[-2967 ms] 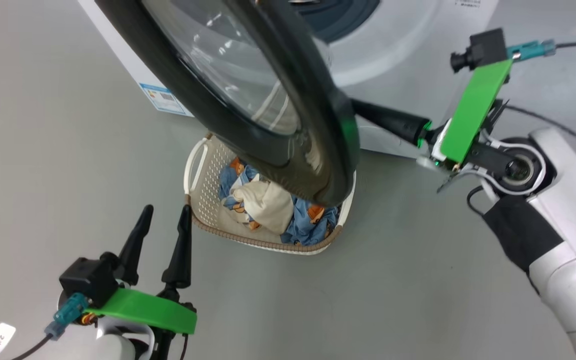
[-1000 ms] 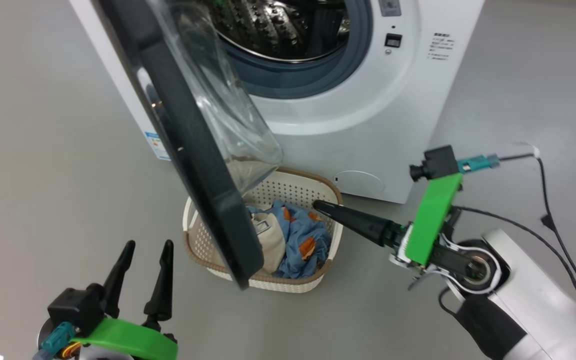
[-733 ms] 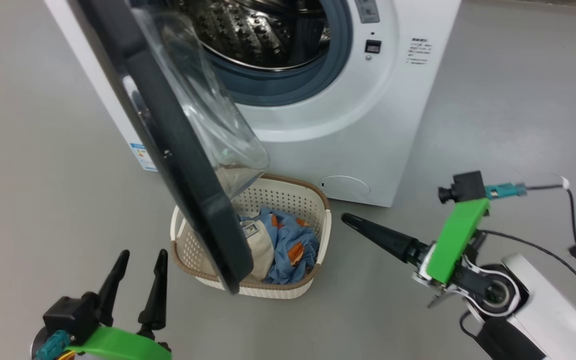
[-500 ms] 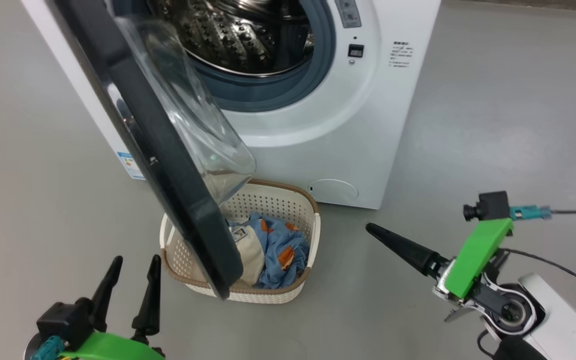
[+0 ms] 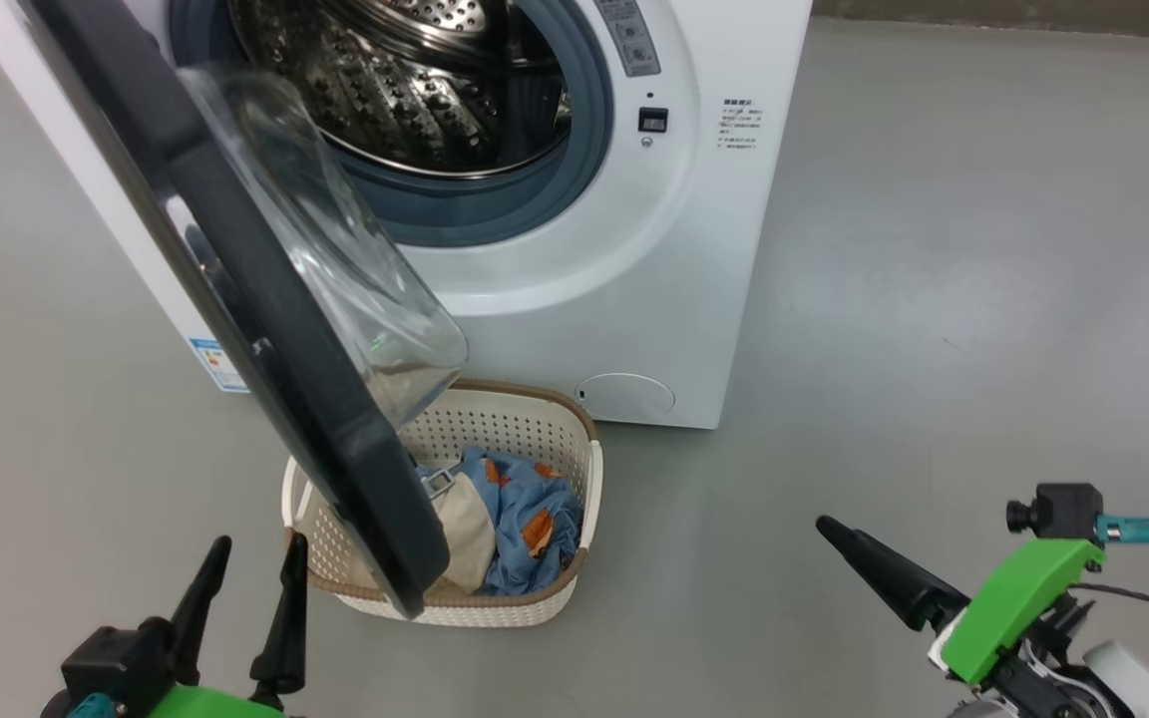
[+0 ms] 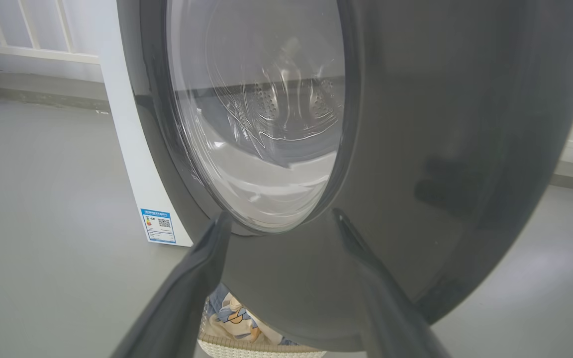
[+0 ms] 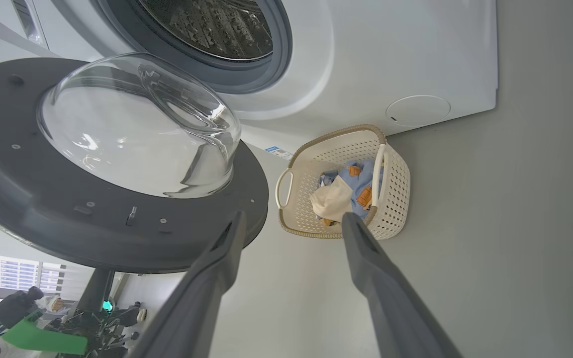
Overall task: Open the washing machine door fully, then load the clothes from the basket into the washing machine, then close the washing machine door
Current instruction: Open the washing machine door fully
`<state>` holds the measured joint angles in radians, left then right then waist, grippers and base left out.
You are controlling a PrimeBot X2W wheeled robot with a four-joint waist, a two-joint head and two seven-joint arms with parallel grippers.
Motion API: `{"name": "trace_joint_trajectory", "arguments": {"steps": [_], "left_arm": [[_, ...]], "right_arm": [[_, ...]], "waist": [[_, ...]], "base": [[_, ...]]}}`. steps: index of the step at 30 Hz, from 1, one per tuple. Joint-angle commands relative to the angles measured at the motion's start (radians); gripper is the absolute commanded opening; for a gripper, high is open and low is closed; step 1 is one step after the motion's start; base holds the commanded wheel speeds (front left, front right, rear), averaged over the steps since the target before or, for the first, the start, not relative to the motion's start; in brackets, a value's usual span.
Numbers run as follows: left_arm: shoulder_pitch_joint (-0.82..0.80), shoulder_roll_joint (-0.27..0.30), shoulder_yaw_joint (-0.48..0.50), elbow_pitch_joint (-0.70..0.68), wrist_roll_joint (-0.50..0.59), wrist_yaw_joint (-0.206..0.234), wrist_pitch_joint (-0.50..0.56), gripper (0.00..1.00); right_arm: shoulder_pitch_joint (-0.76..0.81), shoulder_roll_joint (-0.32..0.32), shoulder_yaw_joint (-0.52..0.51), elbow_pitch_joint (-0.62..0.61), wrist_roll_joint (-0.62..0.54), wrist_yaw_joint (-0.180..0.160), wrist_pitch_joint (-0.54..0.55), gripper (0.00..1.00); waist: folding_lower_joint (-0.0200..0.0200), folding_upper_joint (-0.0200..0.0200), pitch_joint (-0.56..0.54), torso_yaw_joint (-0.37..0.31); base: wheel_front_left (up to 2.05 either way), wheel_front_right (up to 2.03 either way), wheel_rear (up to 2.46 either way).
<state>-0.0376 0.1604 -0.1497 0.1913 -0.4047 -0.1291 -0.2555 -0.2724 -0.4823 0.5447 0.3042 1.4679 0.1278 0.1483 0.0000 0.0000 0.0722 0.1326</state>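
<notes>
The left gripper (image 5: 261, 540) is at the bottom left of the head view. Its two dark fingers point up and stand wide apart. There is nothing between them, so it is empty. It sits just left of the door (image 5: 265, 329), and a bit of floor (image 5: 934, 299) shows between them. In the left wrist view the door's shiny black rim is right in front of the fingers, and I cannot tell from there if they touch it.

The door is open. It swings out to the left, with its clear glass bowl facing the washer (image 5: 694, 249). Its low edge hangs over the left side of the basket (image 5: 591, 479).

The basket stands on the floor, right in front of the washer. The clothes (image 5: 525, 509) lie inside it. There is blue cloth with orange bits on the right and a cream piece on the left, partly behind the door.

The washer's round hole is open and the shiny steel drum (image 5: 385, 90) shows inside. A round white flap (image 5: 626, 396) sits low on its front, just behind the basket.

The right gripper (image 5: 827, 526) is at the bottom right, well apart from the basket. It points up and left. In the right wrist view its fingers are spread wide and hold nothing, and the basket shows far ahead between them.
</notes>
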Motion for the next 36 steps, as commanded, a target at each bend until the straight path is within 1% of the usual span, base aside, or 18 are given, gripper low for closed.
{"name": "trace_joint_trajectory", "arguments": {"steps": [1, 10, 19, 22, 25, 27, 29, 36], "left_arm": [[-0.007, 0.023, 0.039, -0.025, -0.005, -0.002, -0.006, 1.0], [0.012, 0.021, 0.05, -0.027, 0.0, -0.002, -0.006, 1.0], [0.031, 0.021, 0.065, -0.029, 0.001, -0.002, -0.006, 1.0], [0.035, 0.021, 0.068, -0.031, 0.001, -0.002, -0.006, 1.0], [0.036, 0.02, 0.07, -0.031, 0.0, -0.002, -0.006, 1.0], [0.036, 0.02, 0.072, -0.03, 0.0, -0.002, -0.006, 1.0], [0.036, 0.02, 0.076, -0.031, 0.0, -0.002, -0.006, 1.0], [0.037, 0.019, 0.083, -0.034, 0.0, -0.002, -0.006, 1.0]], "right_arm": [[0.014, -0.023, 0.015, -0.019, -0.014, 0.003, -0.017, 1.0], [0.068, -0.081, 0.07, 0.008, -0.046, 0.003, -0.173, 1.0], [0.083, -0.132, 0.148, 0.052, -0.104, 0.003, -0.342, 1.0], [0.078, -0.144, 0.166, 0.079, -0.138, 0.003, -0.384, 1.0], [0.073, -0.146, 0.161, 0.107, -0.176, 0.003, -0.405, 1.0], [0.069, -0.142, 0.137, 0.121, -0.216, 0.003, -0.409, 1.0], [0.074, -0.127, 0.075, 0.123, -0.27, 0.003, -0.409, 1.0], [0.145, -0.057, -0.156, 0.089, -0.515, 0.003, -0.41, 1.0]], "waist": [[0.0, 0.0, -0.004, -0.005], [0.0, 0.0, -0.02, -0.029], [0.0, 0.0, -0.029, -0.05], [0.0, 0.0, -0.029, -0.055], [0.0, 0.0, -0.029, -0.059], [0.0, 0.0, -0.029, -0.061], [0.0, 0.0, -0.029, -0.063], [0.0, 0.0, -0.029, -0.062]], "base": [[0.0, 0.0, 0.0], [0.0, 0.0, 0.0], [0.0, 0.0, 0.0], [0.0, 0.0, 0.0], [0.0, 0.0, 0.0], [0.0, 0.0, 0.0], [0.0, 0.0, 0.0], [0.0, 0.0, 0.0]]}}
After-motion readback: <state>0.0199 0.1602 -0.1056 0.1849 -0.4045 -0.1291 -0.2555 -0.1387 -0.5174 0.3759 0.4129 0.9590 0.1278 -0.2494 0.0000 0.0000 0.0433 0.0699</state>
